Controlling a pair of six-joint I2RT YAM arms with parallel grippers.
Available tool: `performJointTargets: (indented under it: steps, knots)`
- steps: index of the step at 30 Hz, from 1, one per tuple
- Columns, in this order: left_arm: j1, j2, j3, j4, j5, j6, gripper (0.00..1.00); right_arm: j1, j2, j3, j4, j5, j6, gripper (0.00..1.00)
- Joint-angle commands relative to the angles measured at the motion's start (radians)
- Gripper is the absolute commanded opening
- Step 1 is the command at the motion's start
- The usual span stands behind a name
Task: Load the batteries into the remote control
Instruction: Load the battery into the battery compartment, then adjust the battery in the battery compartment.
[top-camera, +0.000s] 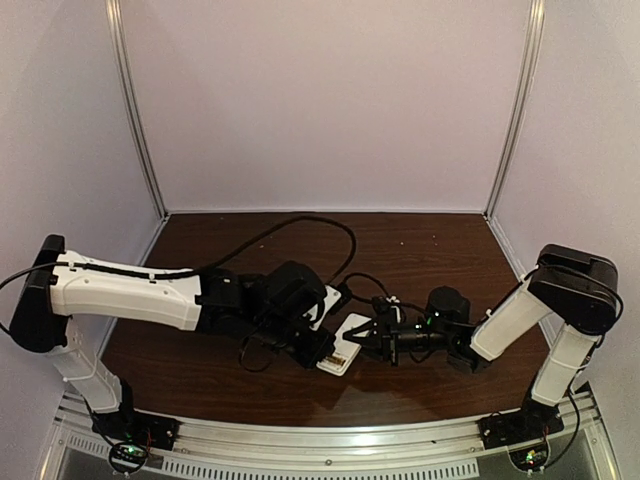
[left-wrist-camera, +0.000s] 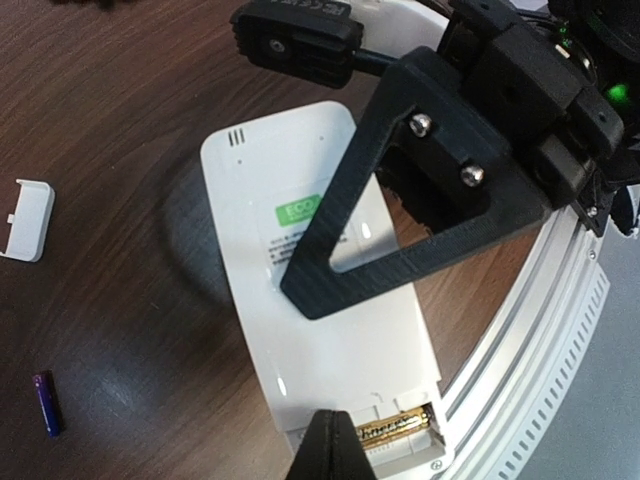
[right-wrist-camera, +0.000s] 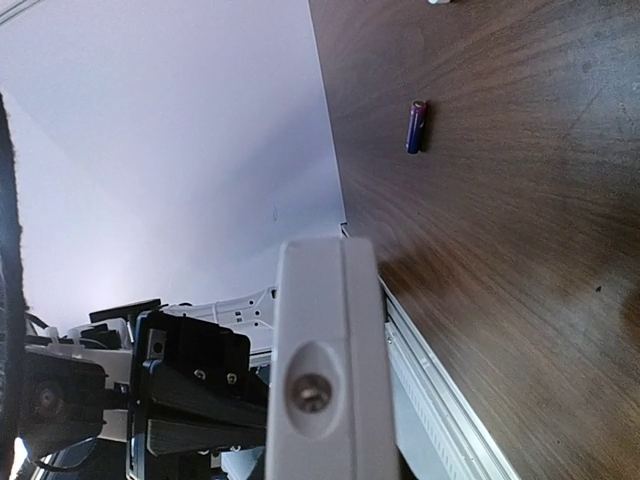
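The remote control (left-wrist-camera: 330, 350) is seen back upward over the dark wooden tabletop (left-wrist-camera: 120, 100), close to the metal rail (left-wrist-camera: 540, 330) at the near edge. The compartment (left-wrist-camera: 405, 452) at one end is uncovered, and the gold battery (left-wrist-camera: 395, 432) is seated lengthwise inside it. A green sticker (left-wrist-camera: 298, 212) is carried on the white back. The remote control is gripped by the right end effector (top-camera: 368, 335), which is closed narrowly on it. One black triangular finger (left-wrist-camera: 335, 215) is laid across the back, and the other finger is hidden. The left end effector (left-wrist-camera: 322, 450) is fully closed with nothing held. Its tip is placed at the compartment, touching or just over one end of the gold battery; which of the two cannot be told. The blue battery (left-wrist-camera: 46, 403) is found lying on the tabletop, well apart from the remote control. A small white cover (left-wrist-camera: 27, 220) is also found lying on the tabletop, apart from both.
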Motion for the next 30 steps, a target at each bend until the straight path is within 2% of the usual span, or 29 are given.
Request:
performJointTargets:
  steps: [1,8,10,13,15,19,24,30]
  knots:
    - [-0.036,0.062,0.021,-0.071,-0.009,0.044,0.03,-0.005,-0.043,0.038,0.502,0.014,0.012,0.00]
    - [-0.024,0.011,0.001,-0.090,-0.084,0.014,0.05,-0.012,-0.042,0.017,0.502,0.006,0.005,0.00]
    - [0.011,-0.034,-0.025,-0.064,-0.075,-0.002,0.11,-0.012,-0.036,0.008,0.502,0.003,-0.005,0.00]
    - [0.060,-0.165,-0.086,0.023,-0.057,-0.008,0.28,-0.012,-0.032,-0.005,0.502,-0.004,-0.021,0.00]
    - [0.087,-0.247,-0.127,0.095,-0.022,0.000,0.42,-0.012,-0.030,-0.008,0.501,-0.009,-0.029,0.00]
    - [0.133,-0.354,-0.199,0.172,0.071,-0.005,0.53,-0.011,-0.024,-0.006,0.498,-0.018,-0.044,0.00]
    - [0.157,-0.348,-0.268,0.261,0.246,-0.044,0.60,-0.008,-0.046,0.011,0.458,-0.025,-0.076,0.00]
    - [0.158,-0.284,-0.284,0.319,0.368,-0.078,0.61,-0.003,-0.116,0.033,0.330,-0.031,-0.146,0.00]
